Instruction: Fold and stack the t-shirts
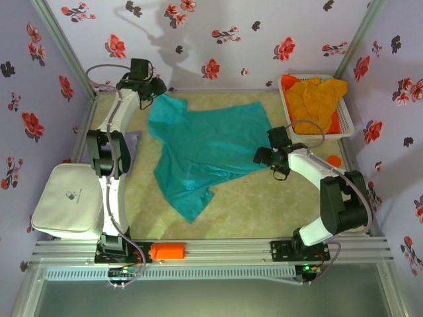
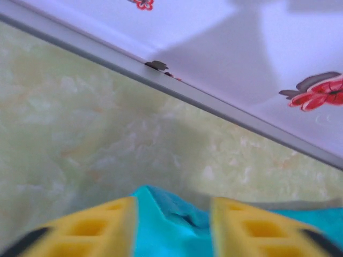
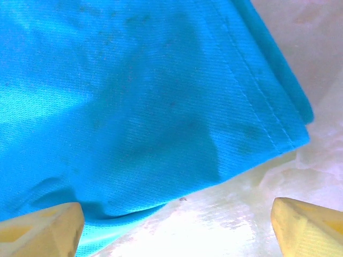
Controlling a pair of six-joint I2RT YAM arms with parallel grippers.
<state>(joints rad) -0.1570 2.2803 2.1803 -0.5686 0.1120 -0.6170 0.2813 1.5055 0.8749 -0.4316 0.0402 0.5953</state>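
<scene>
Yellow-fingered, the left gripper (image 2: 172, 217) stands with its jaws apart, a peaked corner of the teal t-shirt (image 2: 161, 219) lying in the gap between them; nothing in the wrist view shows the cloth pinched. From above, this gripper (image 1: 157, 89) sits at the far left corner of the table (image 1: 244, 205), at the shirt's top-left edge, close to the flowered back wall (image 1: 218, 39). The right gripper (image 3: 177, 214) has its jaws spread wide and is empty; the shirt's stitched hem (image 3: 268, 123) lies just ahead of it, with bare marbled tabletop under the gap. In the top view the right gripper (image 1: 262, 156) hangs at the shirt's right edge, near a corner of the hem. The teal t-shirt (image 1: 205, 142) lies spread and rumpled across the middle of the table, unfolded, its lower part trailing to a point towards the near rail. Orange-yellow t-shirts (image 1: 314, 96) are heaped in the white basket (image 1: 286, 109) at the far right corner, well apart from the teal one; a white pouch (image 1: 69, 201) rests beside the left arm's base.
</scene>
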